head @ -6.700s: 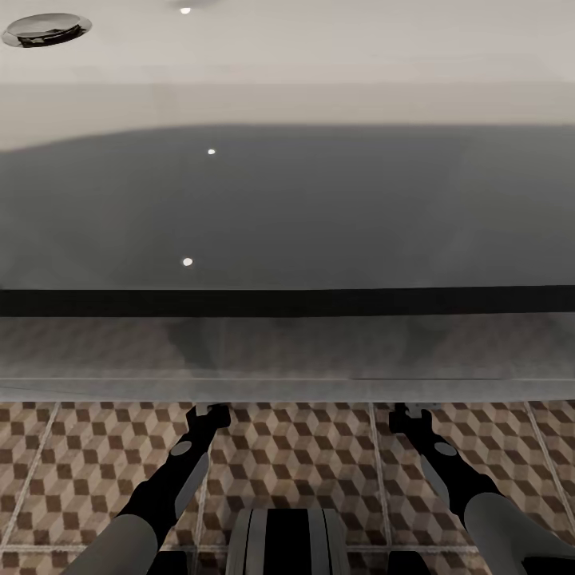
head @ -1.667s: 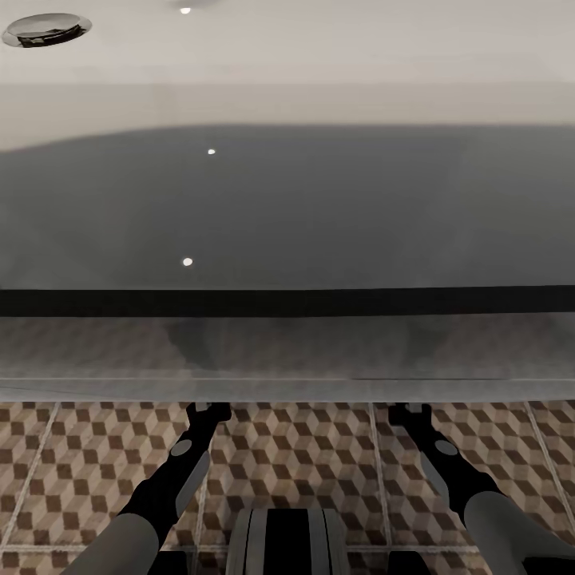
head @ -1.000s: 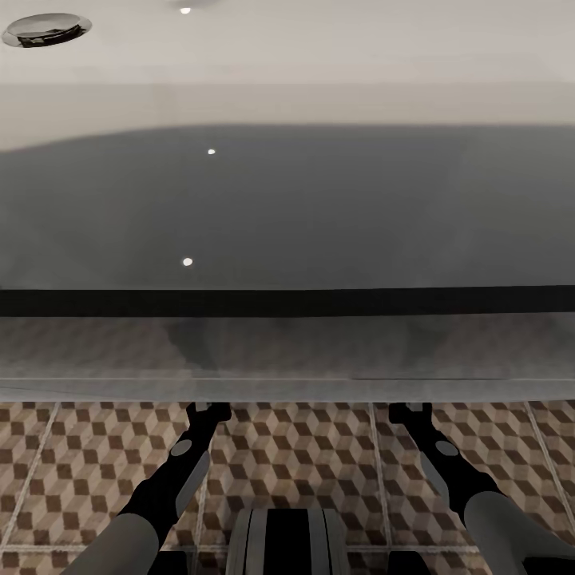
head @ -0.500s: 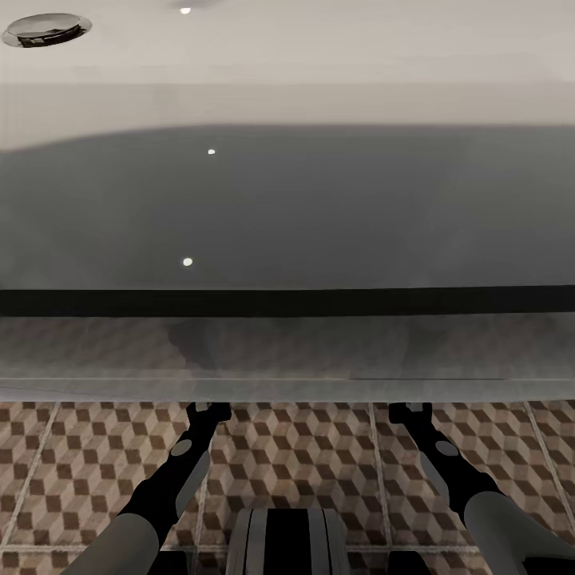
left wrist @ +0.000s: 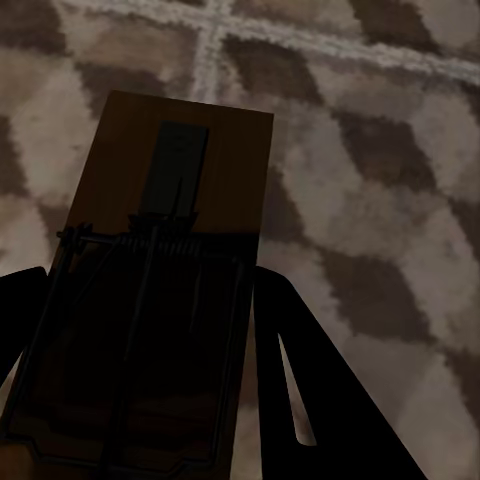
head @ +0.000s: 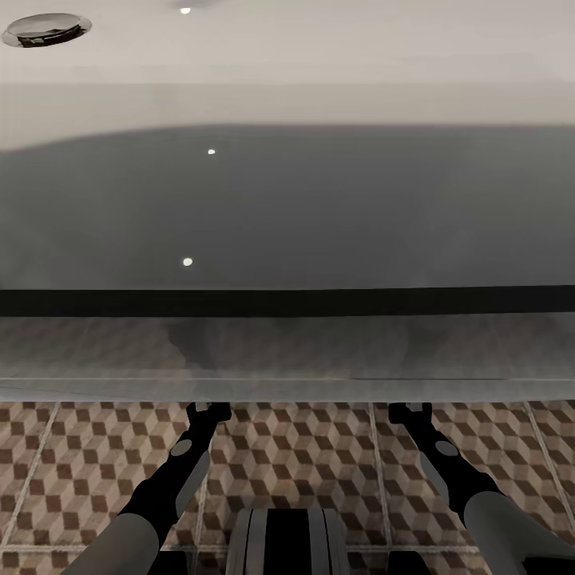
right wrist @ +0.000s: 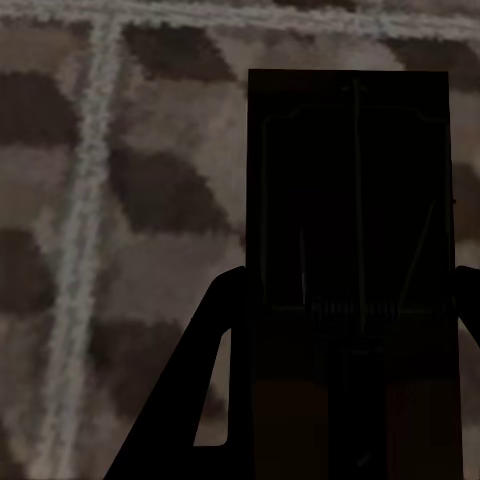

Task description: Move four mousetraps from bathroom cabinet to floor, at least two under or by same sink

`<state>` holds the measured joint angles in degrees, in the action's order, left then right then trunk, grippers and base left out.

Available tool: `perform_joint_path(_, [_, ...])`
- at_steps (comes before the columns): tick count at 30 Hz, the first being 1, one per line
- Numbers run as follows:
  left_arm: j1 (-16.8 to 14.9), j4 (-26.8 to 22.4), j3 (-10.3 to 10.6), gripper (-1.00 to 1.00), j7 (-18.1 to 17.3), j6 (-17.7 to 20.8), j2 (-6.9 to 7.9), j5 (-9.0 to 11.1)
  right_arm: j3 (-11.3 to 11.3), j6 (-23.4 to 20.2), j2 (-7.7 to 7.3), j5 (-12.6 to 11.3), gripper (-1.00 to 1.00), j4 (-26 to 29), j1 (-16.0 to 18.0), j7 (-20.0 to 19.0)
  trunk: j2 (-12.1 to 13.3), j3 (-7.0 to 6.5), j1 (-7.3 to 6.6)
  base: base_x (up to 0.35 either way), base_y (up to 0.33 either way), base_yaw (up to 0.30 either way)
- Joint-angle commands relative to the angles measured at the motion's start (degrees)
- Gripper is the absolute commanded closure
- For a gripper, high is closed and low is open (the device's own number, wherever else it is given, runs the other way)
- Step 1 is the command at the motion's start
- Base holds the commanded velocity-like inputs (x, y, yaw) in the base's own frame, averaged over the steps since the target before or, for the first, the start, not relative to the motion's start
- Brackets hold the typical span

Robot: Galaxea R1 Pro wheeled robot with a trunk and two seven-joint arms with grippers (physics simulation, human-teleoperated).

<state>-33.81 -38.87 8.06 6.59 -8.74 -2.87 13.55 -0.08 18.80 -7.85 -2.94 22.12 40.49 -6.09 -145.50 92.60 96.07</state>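
Nothing had shifted since earlier: the left gripper (left wrist: 150, 400) and right gripper (right wrist: 345, 390) each apparently clamped a flat tan wooden mousetrap (left wrist: 160, 270) (right wrist: 350, 250) over the cube-patterned tiled bathroom floor (head: 319, 455). Placing seemed in hand; next, lowering and releasing them.

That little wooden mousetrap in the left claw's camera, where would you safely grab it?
By its two long edges at the spring end, coming in along its length, I'd judge. The mousetrap is a flat board with its wire mechanism on top, so the bare sides give the fingers straight, parallel faces. The left claw already straddles it this way above the bathroom floor.
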Motion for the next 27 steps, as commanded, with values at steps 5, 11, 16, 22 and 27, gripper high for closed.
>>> perform_joint_path(5, [0.0, 0.0, 0.4, 1.00, 0.6, -0.2, 0.06, 0.3, 0.0, 0.2, 0.00, -0.4, 1.00, -0.1, 0.0, -0.4, 0.0, 0.03, -0.01, 0.000, 0.000, 0.000])
perform_joint_path(11, [0.0, 0.0, 0.4, 1.00, 0.5, -0.2, 0.04, 0.3, -0.1, 0.2, 0.02, -0.3, 1.00, -0.1, 0.0, -0.4, 0.0, 0.03, -0.01, 0.000, 0.000, 0.000])
perform_joint_path(16, [0.0, 0.0, 0.4, 1.00, 0.6, -0.2, 0.02, 0.3, 0.0, 0.2, 0.02, -0.3, 1.00, -0.1, 0.0, -0.4, 0.0, 0.03, -0.01, 0.000, 0.000, 0.000])
perform_joint_path(22, [0.0, 0.0, 0.4, 1.00, 0.6, -0.2, -0.12, 0.3, 0.0, 0.2, 0.01, -0.3, -1.00, -0.1, 0.0, -0.4, 0.0, 0.03, -0.01, 0.000, 0.000, 0.000])
perform_joint_path(27, [0.0, 0.0, 0.4, 1.00, 0.6, -0.2, -0.48, 0.3, 0.0, 0.2, 0.00, -0.3, -1.00, -0.1, 0.0, -0.4, 0.0, 0.03, -0.01, 0.000, 0.000, 0.000])
